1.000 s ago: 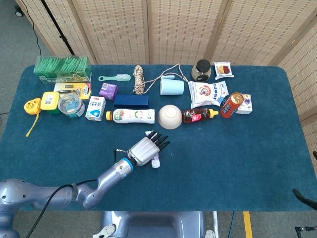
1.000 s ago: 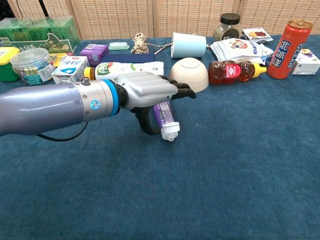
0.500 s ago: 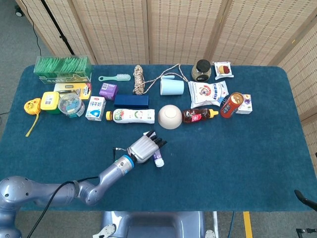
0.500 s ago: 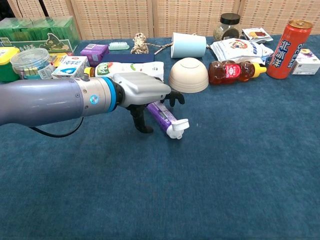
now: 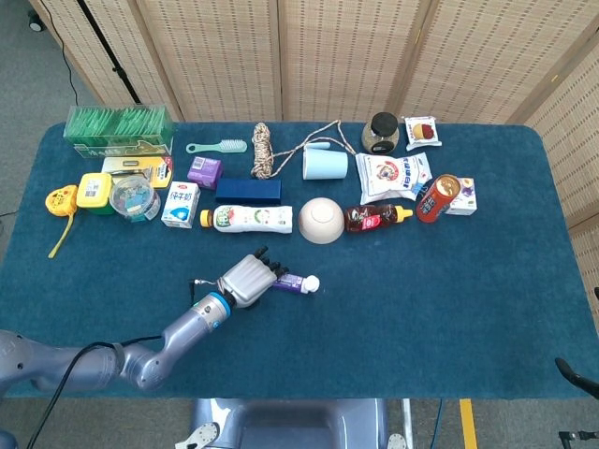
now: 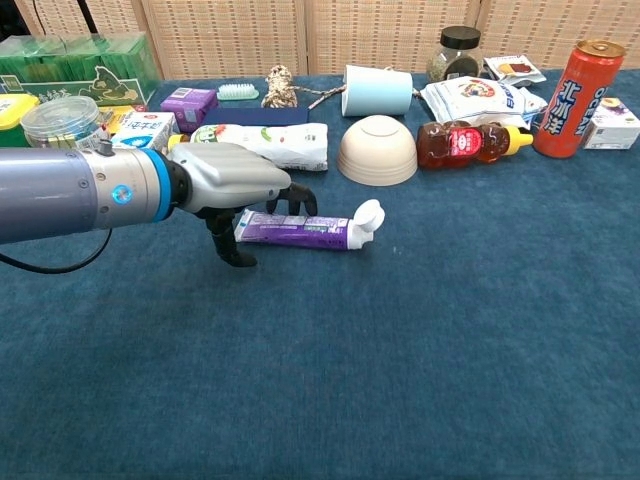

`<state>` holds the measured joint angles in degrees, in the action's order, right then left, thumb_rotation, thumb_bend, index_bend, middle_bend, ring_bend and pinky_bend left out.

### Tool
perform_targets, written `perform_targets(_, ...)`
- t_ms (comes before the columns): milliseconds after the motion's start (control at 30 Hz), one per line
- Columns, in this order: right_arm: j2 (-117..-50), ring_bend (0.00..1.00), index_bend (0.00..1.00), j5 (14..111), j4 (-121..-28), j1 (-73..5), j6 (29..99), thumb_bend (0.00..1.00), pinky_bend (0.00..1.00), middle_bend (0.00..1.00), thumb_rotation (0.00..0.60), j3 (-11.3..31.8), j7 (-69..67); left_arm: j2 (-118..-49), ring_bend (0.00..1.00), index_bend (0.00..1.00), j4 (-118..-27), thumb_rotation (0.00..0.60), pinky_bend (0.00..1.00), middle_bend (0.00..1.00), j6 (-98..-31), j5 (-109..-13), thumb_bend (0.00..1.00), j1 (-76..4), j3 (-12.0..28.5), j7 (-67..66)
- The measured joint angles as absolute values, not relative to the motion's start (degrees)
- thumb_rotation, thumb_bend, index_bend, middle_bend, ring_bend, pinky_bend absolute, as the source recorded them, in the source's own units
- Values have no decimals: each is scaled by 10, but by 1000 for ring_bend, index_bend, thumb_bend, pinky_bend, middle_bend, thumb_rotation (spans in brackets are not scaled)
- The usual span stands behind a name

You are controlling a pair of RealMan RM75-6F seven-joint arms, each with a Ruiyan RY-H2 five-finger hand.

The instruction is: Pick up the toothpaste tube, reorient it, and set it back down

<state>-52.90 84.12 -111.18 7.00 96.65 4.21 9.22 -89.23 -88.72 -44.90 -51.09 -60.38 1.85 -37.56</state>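
The purple and white toothpaste tube (image 6: 300,232) lies flat on the blue table, its white cap (image 6: 368,214) pointing right toward the upturned bowl. In the head view the tube (image 5: 292,282) sticks out to the right of my left hand (image 5: 245,279). My left hand (image 6: 235,185) hovers over the tube's tail end. Its thumb stands in front of the tail and its fingers (image 6: 296,200) stand just behind it, spread, without squeezing the tube. My right hand shows only at the right edge of the head view.
A row of objects lies just behind the tube: a white bottle on its side (image 6: 270,140), a cream bowl upside down (image 6: 377,150), a honey bear bottle (image 6: 465,142), a milk carton (image 6: 140,132). A red can (image 6: 574,85) stands at the far right.
The left hand swung the tube from pointing toward me to lying sideways with the cap to the right, lowered it to the table, loosened its hold and shifted left.
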Motion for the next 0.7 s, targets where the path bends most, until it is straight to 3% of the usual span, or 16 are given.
perform_targets(433, -530, 0, 0, 842, -1106, 69, 964, 0, 0, 0, 600, 43, 85, -913, 230, 146, -911, 600, 92, 222, -507, -500, 277, -589, 25, -389)
perform_targets(700, -529, 0, 0, 840, -1105, 75, 968, 0, 0, 0, 600, 41, 83, -963, 260, 219, -876, 600, 155, 222, -520, -471, 278, -603, 51, -402)
